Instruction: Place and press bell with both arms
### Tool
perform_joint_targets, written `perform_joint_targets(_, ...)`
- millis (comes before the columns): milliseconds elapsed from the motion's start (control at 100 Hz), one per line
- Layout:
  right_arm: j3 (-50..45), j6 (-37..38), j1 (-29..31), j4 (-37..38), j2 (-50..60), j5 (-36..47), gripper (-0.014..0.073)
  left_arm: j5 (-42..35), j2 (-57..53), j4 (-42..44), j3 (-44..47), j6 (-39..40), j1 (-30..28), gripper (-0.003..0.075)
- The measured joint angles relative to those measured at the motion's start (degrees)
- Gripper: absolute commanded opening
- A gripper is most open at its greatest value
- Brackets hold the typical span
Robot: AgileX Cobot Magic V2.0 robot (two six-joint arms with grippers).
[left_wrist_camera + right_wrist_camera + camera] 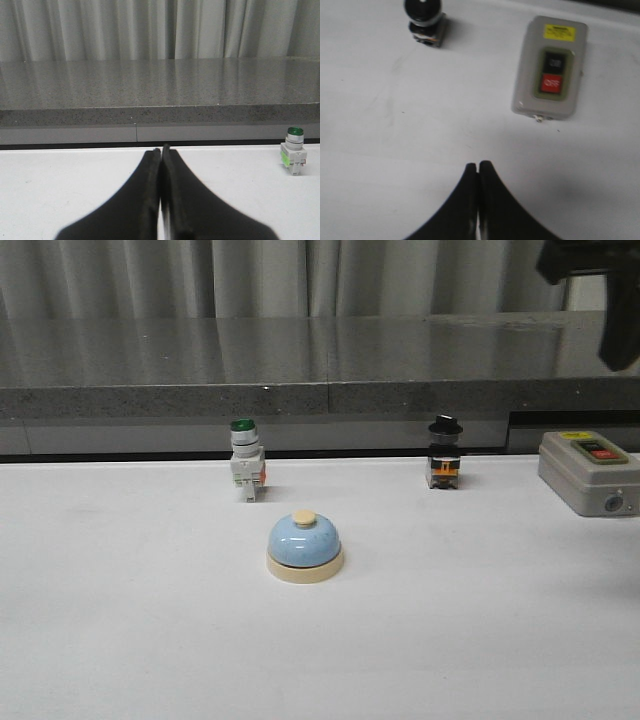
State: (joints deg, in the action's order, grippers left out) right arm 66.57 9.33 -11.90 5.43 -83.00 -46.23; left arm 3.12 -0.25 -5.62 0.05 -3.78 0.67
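Observation:
The light-blue bell (304, 545) with a cream base and cream button stands upright on the white table (120, 620), near the middle. It shows in neither wrist view. My left gripper (161, 148) is shut and empty, high over the table, and out of the front view. My right gripper (479, 164) is shut and empty, high above the table's right side; only a black part of the right arm (600, 280) shows at the front view's top right corner.
A green-capped white push-button switch (245, 459) stands behind the bell to the left, also in the left wrist view (293, 156). A black-knobbed switch (444, 452) stands back right, also in the right wrist view (424, 20). A grey on/off box (588, 472) lies far right, also in the right wrist view (550, 68). A grey ledge (300, 360) runs behind.

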Motion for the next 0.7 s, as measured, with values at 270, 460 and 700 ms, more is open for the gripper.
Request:
perform_joint_targets(270,-10.06,1.58,8.99,0.00,11.95,2.14,-0.0068,0.00,0.00,0.00,0.00,0.00,0.00,-0.0019)
perform_joint_targets(460,-16.12,1.71,11.02,0.00,19.84,3.80,-0.0068,0.00,0.00,0.00,0.00,0.00,0.00,-0.0019)
perform_joint_targets(700,-23.29,1.71,11.04,0.00,29.98,8.13,-0.0068,0.00,0.00,0.00,0.00,0.00,0.00,-0.0019)
